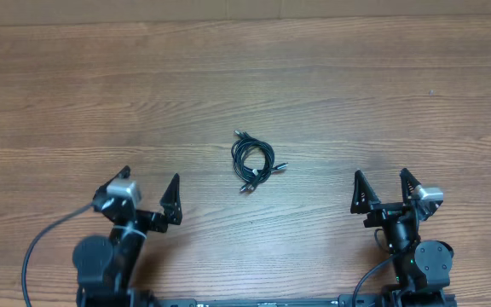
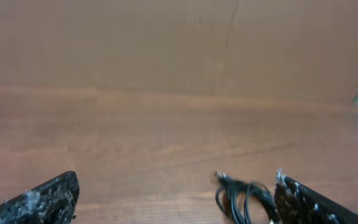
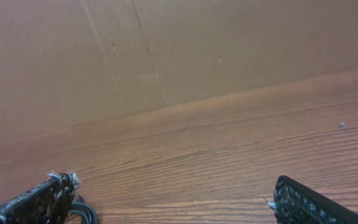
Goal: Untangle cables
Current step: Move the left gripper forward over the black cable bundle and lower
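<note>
The cables lie in one small coiled bundle near the middle of the wooden table, their silvery plug tips poking out at the upper left and lower right of the coil. Nothing touches them. The left gripper sits near the table's front edge, to the bundle's lower left and well apart from it, its jaws spread wide and empty. The right gripper sits to the lower right, also wide and empty. In the left wrist view the bundle lies just beside the inner finger.
</note>
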Controlling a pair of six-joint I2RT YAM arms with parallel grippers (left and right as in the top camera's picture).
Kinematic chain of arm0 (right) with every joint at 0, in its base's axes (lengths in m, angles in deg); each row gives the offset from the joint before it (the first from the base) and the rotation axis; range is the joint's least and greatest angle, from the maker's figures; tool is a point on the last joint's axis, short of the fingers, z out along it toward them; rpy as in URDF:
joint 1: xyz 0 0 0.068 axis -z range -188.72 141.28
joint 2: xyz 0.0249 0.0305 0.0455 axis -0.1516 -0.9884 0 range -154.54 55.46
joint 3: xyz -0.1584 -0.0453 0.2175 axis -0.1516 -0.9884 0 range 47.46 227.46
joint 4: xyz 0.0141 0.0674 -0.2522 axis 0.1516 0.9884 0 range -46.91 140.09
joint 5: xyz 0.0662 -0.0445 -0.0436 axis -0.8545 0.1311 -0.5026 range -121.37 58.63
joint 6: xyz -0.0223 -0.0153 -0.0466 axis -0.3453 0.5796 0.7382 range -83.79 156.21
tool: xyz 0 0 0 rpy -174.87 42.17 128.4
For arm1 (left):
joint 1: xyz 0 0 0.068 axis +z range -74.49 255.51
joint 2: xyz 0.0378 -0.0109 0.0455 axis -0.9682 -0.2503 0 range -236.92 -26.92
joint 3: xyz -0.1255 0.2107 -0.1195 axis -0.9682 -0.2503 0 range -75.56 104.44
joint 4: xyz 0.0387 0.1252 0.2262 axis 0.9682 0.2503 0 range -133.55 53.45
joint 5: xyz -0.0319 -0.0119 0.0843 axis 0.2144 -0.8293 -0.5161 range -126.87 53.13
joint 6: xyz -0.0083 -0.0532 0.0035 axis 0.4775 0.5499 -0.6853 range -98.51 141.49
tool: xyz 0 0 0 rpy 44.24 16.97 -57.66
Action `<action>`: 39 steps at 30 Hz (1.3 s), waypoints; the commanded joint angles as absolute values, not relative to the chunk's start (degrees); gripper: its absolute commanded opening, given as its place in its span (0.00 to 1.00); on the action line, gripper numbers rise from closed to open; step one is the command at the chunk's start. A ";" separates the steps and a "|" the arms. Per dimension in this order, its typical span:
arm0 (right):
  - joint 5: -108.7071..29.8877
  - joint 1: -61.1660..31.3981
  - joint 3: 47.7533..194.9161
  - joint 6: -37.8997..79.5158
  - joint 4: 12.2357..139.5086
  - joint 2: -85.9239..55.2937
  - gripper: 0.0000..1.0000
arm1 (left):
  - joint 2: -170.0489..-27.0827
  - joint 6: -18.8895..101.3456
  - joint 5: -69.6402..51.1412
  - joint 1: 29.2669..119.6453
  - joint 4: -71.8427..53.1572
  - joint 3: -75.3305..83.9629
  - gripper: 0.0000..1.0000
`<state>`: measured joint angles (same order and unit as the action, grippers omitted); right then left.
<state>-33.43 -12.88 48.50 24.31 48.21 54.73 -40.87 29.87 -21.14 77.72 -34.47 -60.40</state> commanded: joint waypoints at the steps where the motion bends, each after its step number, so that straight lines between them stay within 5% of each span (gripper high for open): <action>1: -32.71 -12.71 47.93 24.72 47.91 55.12 1.00 | -48.61 27.88 -18.71 77.37 -34.07 -55.66 1.00; 20: -34.42 -12.71 50.27 19.74 52.76 52.98 1.00 | -88.33 21.61 -18.41 75.39 -6.67 -22.33 1.00; 29: -35.51 -12.71 60.67 19.69 66.75 43.38 1.00 | -93.33 28.12 -10.04 72.63 -18.40 -19.55 1.00; 39: -38.15 -12.71 73.65 19.72 76.47 26.01 1.00 | -101.96 21.61 -19.24 61.51 -19.17 -18.26 1.00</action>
<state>-37.04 -12.86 69.74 19.85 75.14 30.03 -99.47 26.16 -15.54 64.72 -19.78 -20.56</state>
